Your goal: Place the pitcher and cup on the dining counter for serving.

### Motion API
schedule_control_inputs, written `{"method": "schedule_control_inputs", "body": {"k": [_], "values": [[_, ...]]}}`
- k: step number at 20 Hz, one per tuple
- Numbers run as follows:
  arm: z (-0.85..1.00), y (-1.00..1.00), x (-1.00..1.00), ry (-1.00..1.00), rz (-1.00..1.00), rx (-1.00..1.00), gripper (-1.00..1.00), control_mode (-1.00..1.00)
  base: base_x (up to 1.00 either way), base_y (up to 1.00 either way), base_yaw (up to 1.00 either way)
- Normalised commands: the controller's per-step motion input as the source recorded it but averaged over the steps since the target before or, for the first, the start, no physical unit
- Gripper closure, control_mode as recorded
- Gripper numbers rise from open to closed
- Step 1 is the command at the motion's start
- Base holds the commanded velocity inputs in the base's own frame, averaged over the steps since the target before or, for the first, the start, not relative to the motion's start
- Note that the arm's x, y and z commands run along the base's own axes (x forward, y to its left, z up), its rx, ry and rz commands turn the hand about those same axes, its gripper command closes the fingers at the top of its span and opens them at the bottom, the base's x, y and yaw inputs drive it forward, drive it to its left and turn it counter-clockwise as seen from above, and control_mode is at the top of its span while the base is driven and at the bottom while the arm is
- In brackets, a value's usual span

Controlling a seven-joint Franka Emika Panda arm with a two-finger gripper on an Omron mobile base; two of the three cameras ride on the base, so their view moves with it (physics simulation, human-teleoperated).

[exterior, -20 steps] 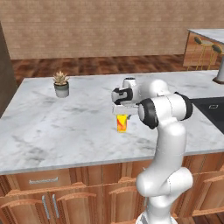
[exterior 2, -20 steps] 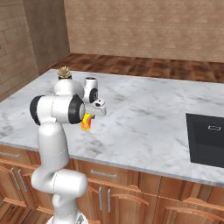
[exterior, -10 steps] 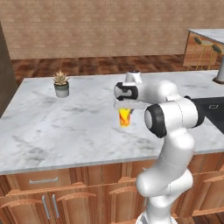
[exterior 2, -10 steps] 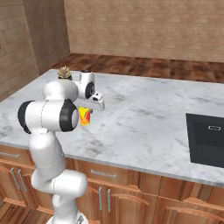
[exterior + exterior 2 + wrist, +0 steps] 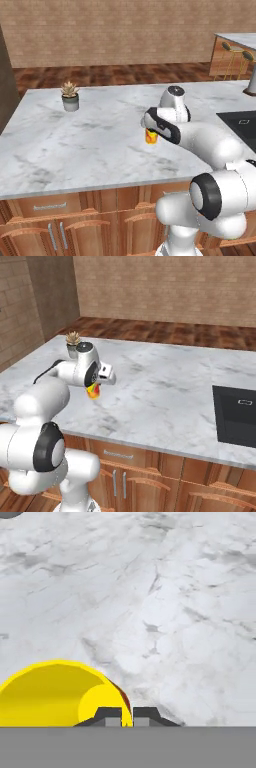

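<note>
The gripper [image 5: 121, 717] is closed tight on the rim of the cup [image 5: 151, 136], its two dark tips pinching the yellow wall with one inside the mouth and one outside, as the hand view shows. In the left base view the cup hangs under the hand above the marble worktop [image 5: 90, 145], about the middle of the slab, and whether its base is touching the surface or just clear of it I cannot tell. In the right base view it appears as a yellow and red patch [image 5: 93, 391] below the hand. The dining counter [image 5: 239, 39] with its yellow-framed stools [image 5: 235, 59] lies well apart, far to the right at the back, so the carry ahead is probably long. The main risk is that a pinch on one thin wall gives little hold: a quick swing or the base driving could let the cup pivot between the tips, tilt, or slip out and drop onto the worktop or the floor. A low carry could also clip the worktop edge or the dark inset [image 5: 235, 415] at the right. Counted: one cup, one small potted plant [image 5: 70, 96] at the far left corner, two stools, one gripper. No pitcher can be counted here.
</note>
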Motion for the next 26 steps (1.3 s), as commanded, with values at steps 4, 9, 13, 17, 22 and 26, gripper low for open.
{"method": "schedule_control_inputs", "body": {"k": [4,9,13,17,22,26], "values": [[0.6,-0.07,-0.57,-0.17,0.0,0.0,1.0,-1.0,0.0,0.0,0.0],[0.15,0.0,-0.07,0.0,0.0,0.0,1.0,1.0,-0.3,0.0,0.0],[0.0,0.0,0.0,0.0,0.0,0.0,1.0,1.0,-0.75,0.0,0.01],[0.0,0.0,0.0,0.0,0.0,0.0,1.0,1.0,-1.0,-0.21,-0.01],[0.0,0.0,0.0,0.0,0.0,0.0,1.0,1.0,-0.85,-0.85,-0.29],[0.0,0.0,0.0,0.0,0.0,0.0,1.0,1.0,-0.18,-1.0,-0.5]]}}
